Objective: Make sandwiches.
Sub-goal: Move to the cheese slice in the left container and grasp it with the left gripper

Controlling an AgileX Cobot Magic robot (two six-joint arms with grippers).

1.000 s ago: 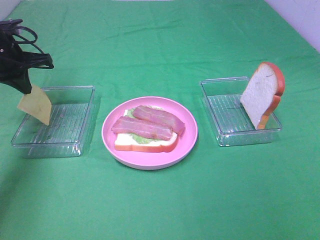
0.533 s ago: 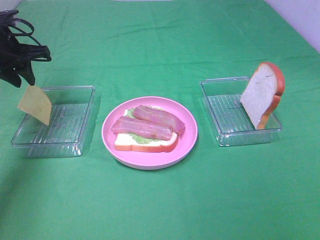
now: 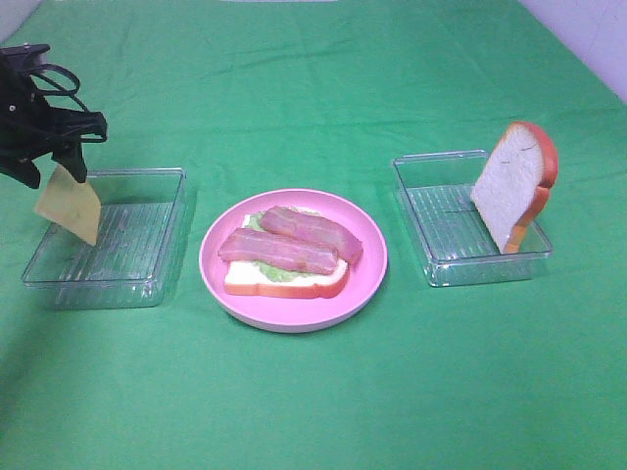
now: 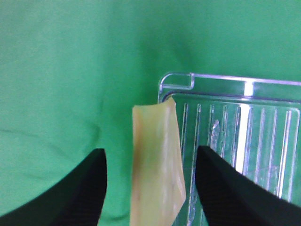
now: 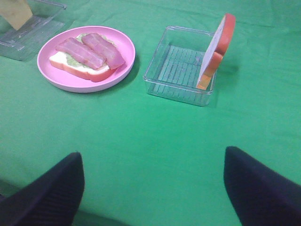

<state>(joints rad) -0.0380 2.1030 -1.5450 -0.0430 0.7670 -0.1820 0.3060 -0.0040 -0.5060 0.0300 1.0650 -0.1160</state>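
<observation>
The left gripper is hovering with jaws apart around the yellow cheese slice, which is leaning on the left tray's outer wall, apparently for regrasping. The right gripper is waiting wide open and empty, well away from the pink plate carrying bread, lettuce and bacon; the top bread slice is standing in the right tray.

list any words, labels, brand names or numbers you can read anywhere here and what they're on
None: no view shows readable text.
Round pink plate: plain.
White toy bread slice with orange-brown crust: only a thin dark mark, not lettering.
Yellow cheese slice: unmarked.
Two clear ribbed plastic trays: no labels visible.
Green tablecloth: plain.
</observation>
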